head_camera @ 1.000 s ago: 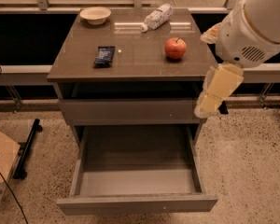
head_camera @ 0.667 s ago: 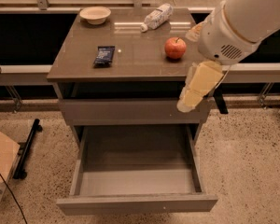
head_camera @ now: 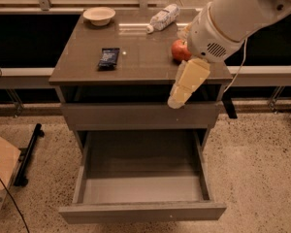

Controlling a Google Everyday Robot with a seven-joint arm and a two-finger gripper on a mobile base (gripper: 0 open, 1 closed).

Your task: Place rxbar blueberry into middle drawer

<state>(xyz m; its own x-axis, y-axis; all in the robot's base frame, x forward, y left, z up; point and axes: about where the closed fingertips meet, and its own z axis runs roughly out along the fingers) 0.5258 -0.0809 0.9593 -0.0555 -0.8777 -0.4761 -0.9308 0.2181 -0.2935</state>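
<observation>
The rxbar blueberry point(head_camera: 109, 57) lies flat in its dark navy wrapper on the left part of the cabinet top point(head_camera: 140, 64). The middle drawer point(head_camera: 136, 211) is pulled out below, showing tall side walls and a bare pale grey floor. My gripper point(head_camera: 176, 101) hangs pale and yellowish from the big white arm point(head_camera: 233, 18). It is in front of the cabinet's right front edge, over the closed flat front panel point(head_camera: 126, 116). It is well right of the bar, above the drawer, and holds nothing.
A red apple point(head_camera: 179, 50) sits on the top right, partly behind the arm. A clear plastic bottle point(head_camera: 164, 17) lies at the back and a pale bowl point(head_camera: 99, 15) at the back left. A cardboard box point(head_camera: 0, 176) and a black stand point(head_camera: 28, 154) are on the floor at left.
The arm and gripper have moved left, from beside the cabinet's right edge to in front of its right front. The bar, apple and drawer have not moved.
</observation>
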